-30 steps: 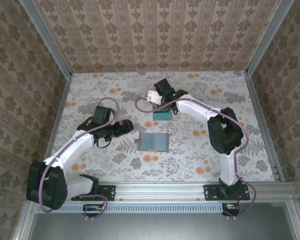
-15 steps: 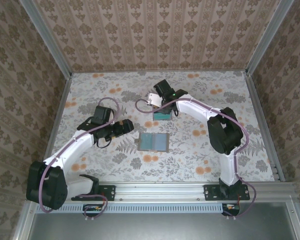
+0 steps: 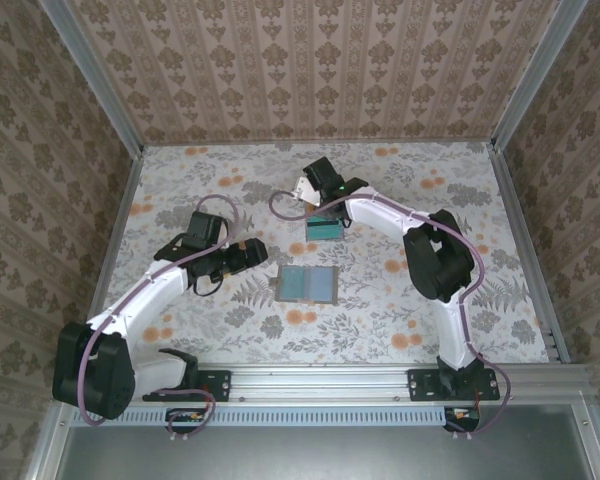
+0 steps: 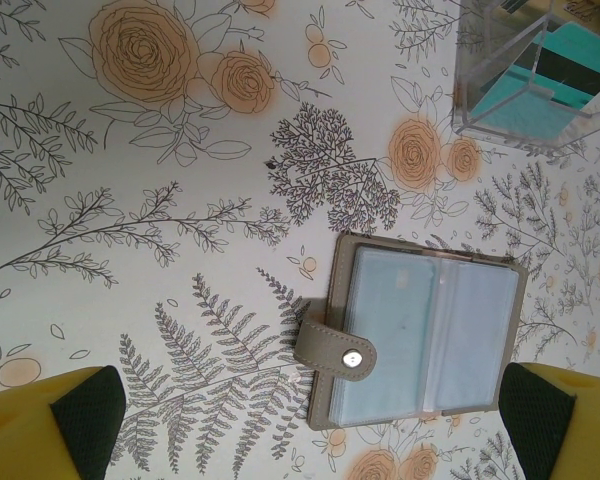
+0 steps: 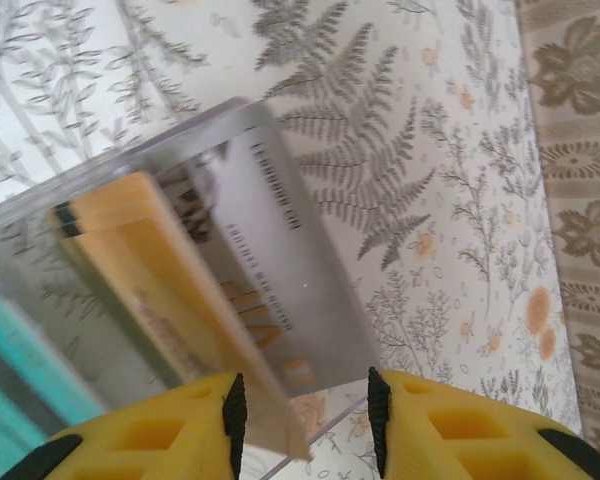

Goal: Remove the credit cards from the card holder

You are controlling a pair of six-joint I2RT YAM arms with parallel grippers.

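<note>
Right gripper (image 5: 306, 410) empty, near clear box (image 4: 470, 100)

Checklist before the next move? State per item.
1. Right gripper clamped on grey card: no.
2. Card's far edge inside clear box: cannot tell.
3. Orange cards sitting in the box: ok.
4. Card holder lying open and flat: ok.
5. Holder slots emptied: cannot tell.
6. Left gripper open, apart from the holder: ok.
</note>
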